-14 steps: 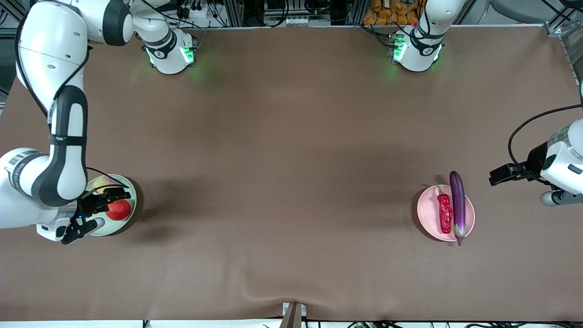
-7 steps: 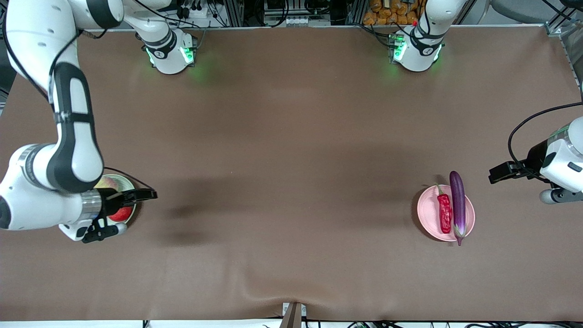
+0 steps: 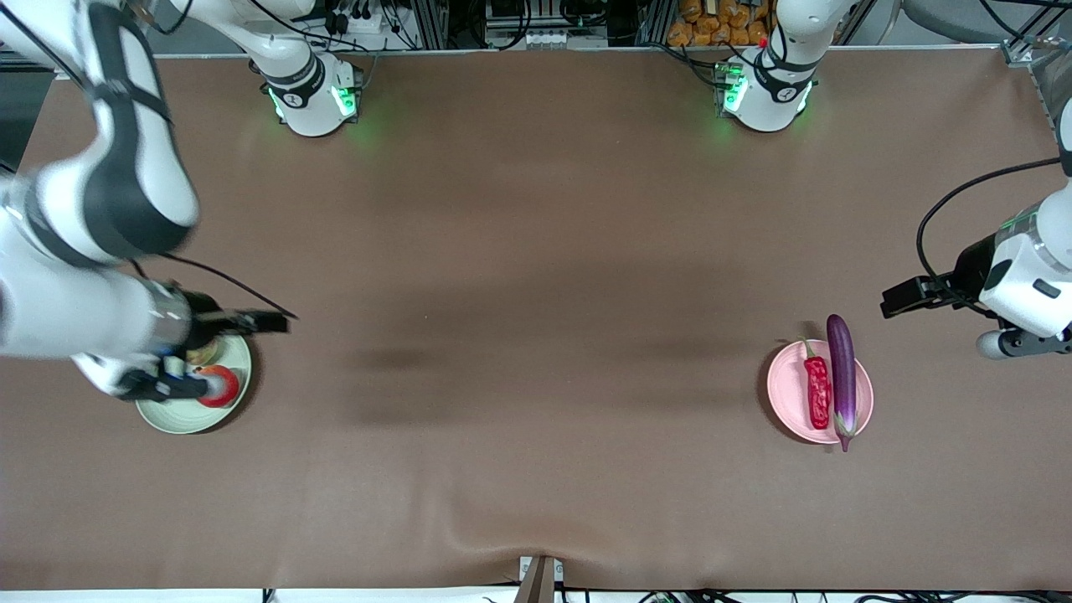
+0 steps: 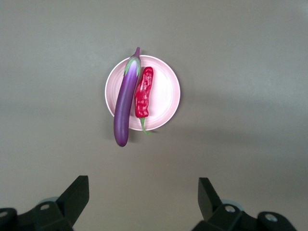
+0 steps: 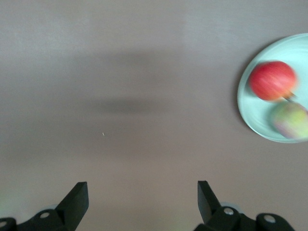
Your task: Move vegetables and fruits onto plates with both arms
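Note:
On the pale green plate [image 3: 180, 414] [image 5: 255, 120] at the right arm's end sit a red apple-like fruit [image 3: 222, 385] [image 5: 272, 80] and a peach-like fruit [image 3: 203, 352] [image 5: 290, 120]; in the front view the right hand partly covers the peach. My right gripper [image 5: 143, 197] hangs open and empty above that plate's edge, with bare table between its fingers. At the left arm's end, the pink plate [image 3: 787, 389] [image 4: 166, 91] carries the purple eggplant [image 3: 842, 381] [image 4: 125, 101], overhanging the rim, and the red chili [image 3: 817, 391] [image 4: 143, 92]. My left gripper [image 4: 143, 197] is open and empty, raised over bare table beside the pink plate.
A brown cloth [image 3: 536, 335] covers the whole table, with a raised wrinkle [image 3: 502, 536] near the front edge. The two green-lit arm bases [image 3: 314, 100] [image 3: 766, 92] stand along the back edge. A black cable [image 3: 946, 218] loops from the left wrist.
The right arm has lifted up and away from the fruits on the green plate, its gripper open throughout. The left arm has drifted slightly toward its base. The fruits and vegetables have not moved.

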`<state>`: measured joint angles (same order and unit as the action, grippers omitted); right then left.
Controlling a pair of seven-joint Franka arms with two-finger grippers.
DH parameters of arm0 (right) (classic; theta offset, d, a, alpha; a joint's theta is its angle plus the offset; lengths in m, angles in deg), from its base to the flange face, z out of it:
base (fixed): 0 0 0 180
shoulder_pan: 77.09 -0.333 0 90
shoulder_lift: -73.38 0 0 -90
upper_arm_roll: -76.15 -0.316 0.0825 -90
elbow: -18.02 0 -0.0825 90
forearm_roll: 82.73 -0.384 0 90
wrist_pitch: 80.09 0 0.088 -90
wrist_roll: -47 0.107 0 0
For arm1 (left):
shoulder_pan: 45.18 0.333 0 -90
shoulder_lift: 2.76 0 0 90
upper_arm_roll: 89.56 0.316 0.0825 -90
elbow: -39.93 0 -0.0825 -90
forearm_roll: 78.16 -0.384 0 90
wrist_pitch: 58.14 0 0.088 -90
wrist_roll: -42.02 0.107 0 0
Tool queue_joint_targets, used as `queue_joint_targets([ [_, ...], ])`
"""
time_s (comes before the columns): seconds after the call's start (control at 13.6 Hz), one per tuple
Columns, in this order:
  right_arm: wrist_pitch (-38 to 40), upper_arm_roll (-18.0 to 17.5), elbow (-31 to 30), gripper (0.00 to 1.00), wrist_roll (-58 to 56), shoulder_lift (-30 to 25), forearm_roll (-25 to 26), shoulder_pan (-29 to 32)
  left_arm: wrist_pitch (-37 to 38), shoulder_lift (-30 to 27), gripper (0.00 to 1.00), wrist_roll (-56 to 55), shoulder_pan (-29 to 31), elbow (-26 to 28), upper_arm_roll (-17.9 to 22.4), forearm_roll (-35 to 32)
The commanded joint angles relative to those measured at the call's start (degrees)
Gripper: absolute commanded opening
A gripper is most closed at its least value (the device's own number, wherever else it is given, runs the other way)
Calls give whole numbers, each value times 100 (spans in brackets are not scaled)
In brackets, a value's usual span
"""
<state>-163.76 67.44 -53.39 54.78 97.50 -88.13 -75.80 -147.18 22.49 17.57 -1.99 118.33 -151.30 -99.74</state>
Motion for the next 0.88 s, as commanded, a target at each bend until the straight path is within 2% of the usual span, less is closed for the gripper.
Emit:
queue_joint_targets([
  [0.0,289,9,-468,100,92,-862,136,178,106,-888,100,203,-1229,-17,1675,670],
  [0.15,298,194,-986,100,92,-1442,136,143,97,-1179,100,290,-1987,-8,2723,1179],
  [0.37,298,195,-1593,100,188,-2102,136,99,97,-1557,100,905,-3006,44,4164,1734],
  [0.59,290,169,-1998,100,408,-2673,285,55,106,-1883,100,1143,-3860,281,5116,1788],
  [0.66,316,168,-1955,100,409,-2745,285,72,106,-2005,100,1152,-4088,421,5345,1788],
  [0.81,438,238,-1274,100,277,-2493,311,151,106,-2356,100,1170,-4703,807,5924,1797],
])
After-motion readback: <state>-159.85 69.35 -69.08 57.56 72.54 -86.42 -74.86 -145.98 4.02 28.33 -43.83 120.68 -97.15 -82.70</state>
